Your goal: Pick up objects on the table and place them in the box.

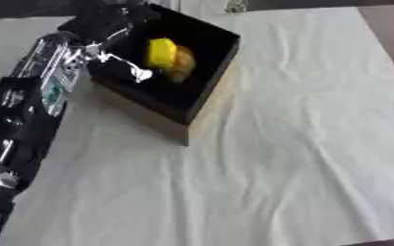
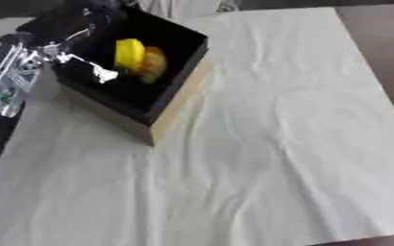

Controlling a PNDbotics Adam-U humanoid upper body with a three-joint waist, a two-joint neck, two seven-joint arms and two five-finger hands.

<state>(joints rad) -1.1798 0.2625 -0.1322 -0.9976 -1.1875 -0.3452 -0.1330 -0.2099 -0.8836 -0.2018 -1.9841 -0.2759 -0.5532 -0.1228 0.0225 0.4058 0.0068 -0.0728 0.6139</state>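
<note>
A black-lined cardboard box [image 1: 202,103] stands at the upper left of the white-covered table. Inside it lies a yellow block [image 1: 161,52] with an orange-brown object [image 1: 183,62] right beside it. My left arm comes up the left side, and my left hand [image 1: 108,24] hangs over the box's left and far rim. It is open, with a silver-tipped thumb [image 1: 140,73] reaching into the box just left of the yellow block and nothing in its hold. My right hand shows in neither view.
A wrinkled white cloth [image 1: 293,144] covers the table to the right of the box and in front of it. The brown table edge [image 2: 377,29] shows along the right side, and the cloth's front edge runs along the bottom right.
</note>
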